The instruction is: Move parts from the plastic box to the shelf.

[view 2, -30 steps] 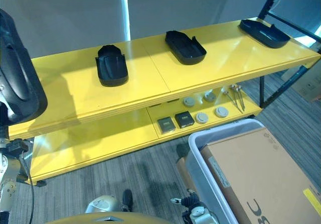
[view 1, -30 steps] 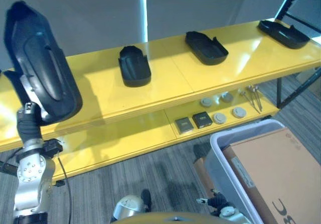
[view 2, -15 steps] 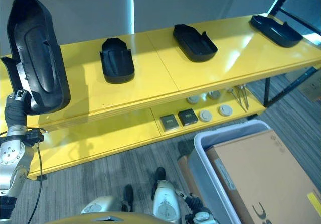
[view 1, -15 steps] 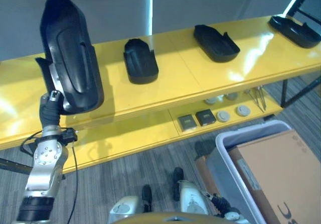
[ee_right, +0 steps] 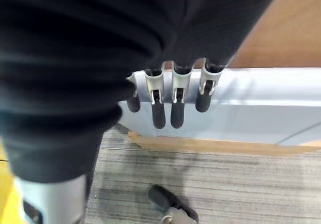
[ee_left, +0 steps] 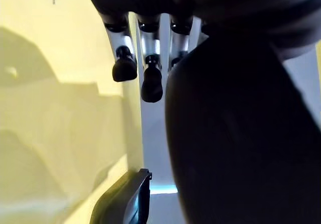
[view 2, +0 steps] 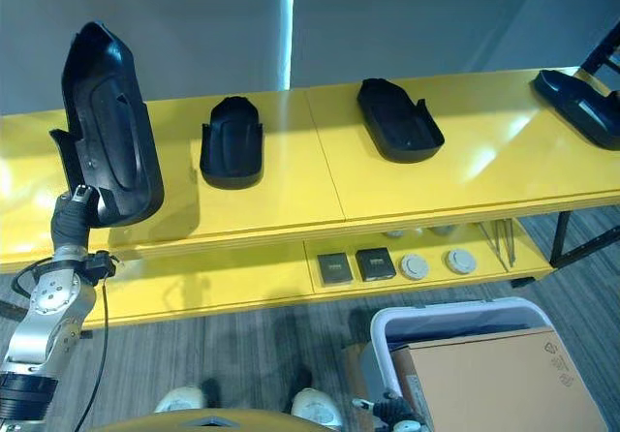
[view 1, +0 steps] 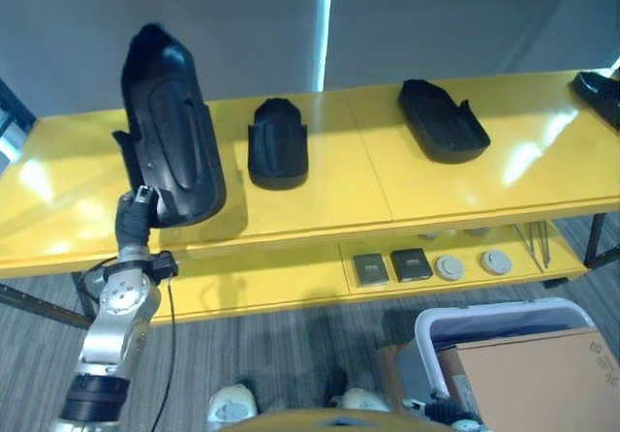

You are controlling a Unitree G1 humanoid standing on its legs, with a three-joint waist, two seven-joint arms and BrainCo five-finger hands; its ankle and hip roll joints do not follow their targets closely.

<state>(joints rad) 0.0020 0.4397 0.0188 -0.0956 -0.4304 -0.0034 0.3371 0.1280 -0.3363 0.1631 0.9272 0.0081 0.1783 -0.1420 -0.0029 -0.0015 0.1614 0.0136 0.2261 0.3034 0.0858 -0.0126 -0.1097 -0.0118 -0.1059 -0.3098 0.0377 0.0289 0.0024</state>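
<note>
The left hand holds a long black part upright above the left end of the shelf, gripping it at the bottom edge; in the wrist view its fingers hang fairly straight beside the dark mass of the part, so whether they are clamped round it or merely beside it I cannot tell — the thumb is hidden; the upright hold probably keeps the part's length clear of the shelf edge until there is open yellow top beneath it

The part is a matte black moulded shell, narrow and rounded at the top, wider below, with a raised oval panel down its middle and a small tab on one side; it looks rigid and light

Three more black shells lie hollow-side up along the top — a short shell just beside the held one, a mid shell past the centre, a far shell at the right end — spaced well apart, which suggests the next goes in the free left stretch

The right hand hangs by the box wall, fingers relaxed and holding nothing; a carton sits in the box
</note>
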